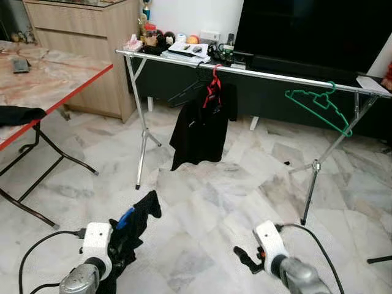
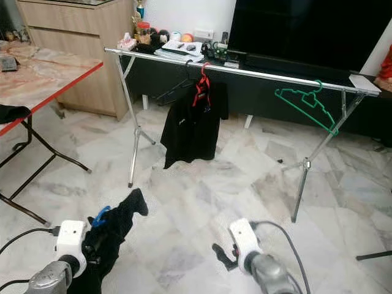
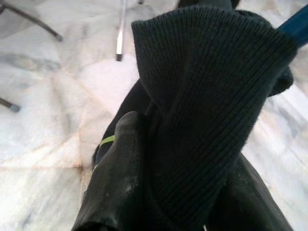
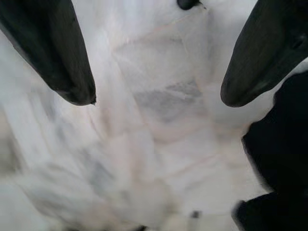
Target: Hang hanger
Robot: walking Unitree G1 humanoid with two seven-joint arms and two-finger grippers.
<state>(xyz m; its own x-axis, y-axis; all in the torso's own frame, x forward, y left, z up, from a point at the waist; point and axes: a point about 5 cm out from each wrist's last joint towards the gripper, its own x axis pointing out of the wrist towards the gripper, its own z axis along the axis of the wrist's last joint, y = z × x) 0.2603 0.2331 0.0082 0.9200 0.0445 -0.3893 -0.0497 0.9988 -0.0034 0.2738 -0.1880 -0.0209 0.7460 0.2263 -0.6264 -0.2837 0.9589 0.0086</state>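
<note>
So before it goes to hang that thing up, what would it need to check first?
1. Left hand gripping the black garment on its blue hanger: ok, cloth is bunched between the fingers in the left wrist view.
2. Hanger hook free to catch the rail: cannot tell, cloth covers it.
3. Right hand free to help: ok, open over bare floor.
4. Room on the rail: ok, a bare stretch lies between the black shirt on the red hanger and the green hanger.
5. Rack within reach: not ok, it stands across the floor ahead.
</note>
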